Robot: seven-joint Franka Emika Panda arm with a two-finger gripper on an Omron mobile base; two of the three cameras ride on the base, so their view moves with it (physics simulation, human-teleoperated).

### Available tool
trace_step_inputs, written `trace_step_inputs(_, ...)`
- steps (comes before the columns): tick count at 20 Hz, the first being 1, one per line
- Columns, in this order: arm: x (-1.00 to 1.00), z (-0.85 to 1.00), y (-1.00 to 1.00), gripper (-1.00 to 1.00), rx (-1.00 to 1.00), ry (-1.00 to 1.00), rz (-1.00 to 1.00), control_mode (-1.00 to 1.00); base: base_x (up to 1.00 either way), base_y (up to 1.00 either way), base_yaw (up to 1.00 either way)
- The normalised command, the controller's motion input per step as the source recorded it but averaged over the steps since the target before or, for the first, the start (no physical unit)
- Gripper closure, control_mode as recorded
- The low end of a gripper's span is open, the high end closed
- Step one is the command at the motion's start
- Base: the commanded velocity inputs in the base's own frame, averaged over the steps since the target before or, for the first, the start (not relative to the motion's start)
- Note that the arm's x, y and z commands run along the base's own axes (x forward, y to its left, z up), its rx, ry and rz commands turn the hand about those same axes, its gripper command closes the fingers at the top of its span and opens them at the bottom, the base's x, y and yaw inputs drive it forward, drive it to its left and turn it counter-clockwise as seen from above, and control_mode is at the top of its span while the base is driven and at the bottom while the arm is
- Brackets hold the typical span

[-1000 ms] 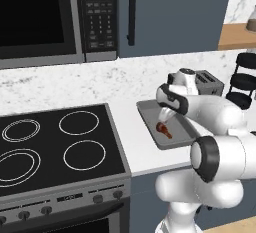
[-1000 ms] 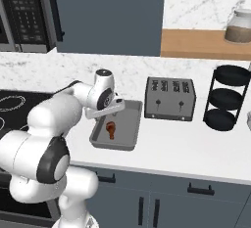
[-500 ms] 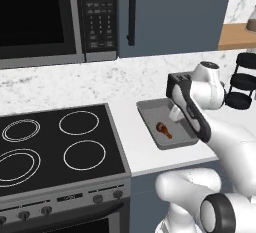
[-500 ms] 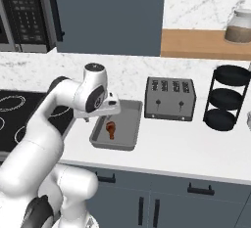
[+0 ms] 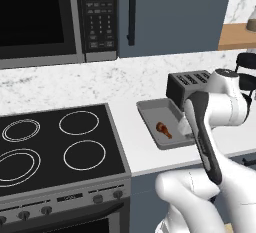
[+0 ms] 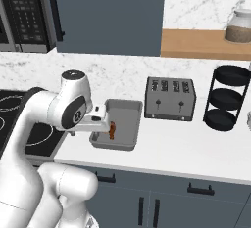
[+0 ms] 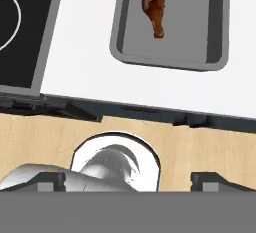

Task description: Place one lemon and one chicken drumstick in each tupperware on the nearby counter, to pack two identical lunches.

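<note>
white counter [image 6: 196,148] beside black stovetop [image 5: 55,142], 1 chicken drumstick [image 7: 154,10] in grey tupperware [image 7: 125,42], gripper [image 7: 128,181] fingers spread, empty

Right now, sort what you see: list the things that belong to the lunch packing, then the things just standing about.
Part of the job:
- tupperware, on the counter
- chicken drumstick, lying inside that tupperware
- gripper, open and holding nothing

Just standing about:
- toaster, beside the tupperware
- stovetop
- microwave
- black tiered rack
- jar on the wooden shelf
</note>
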Motion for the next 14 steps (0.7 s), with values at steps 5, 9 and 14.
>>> trace_step_inputs(5, -0.90, 0.64, 0.00, -1.00, 0.00, 0.00, -0.04, -1.00, 0.00, 0.00, 0.00)
trace_step_inputs(9, -0.77, 0.32, 0.00, -1.00, 0.00, -0.14, 0.01, -1.00, 0.00, 0.00, 0.00)
trace_step_inputs(14, 0.00, 0.00, 0.00, -1.00, 0.00, 0.00, 0.00, -1.00, 0.00, 0.00, 0.00)
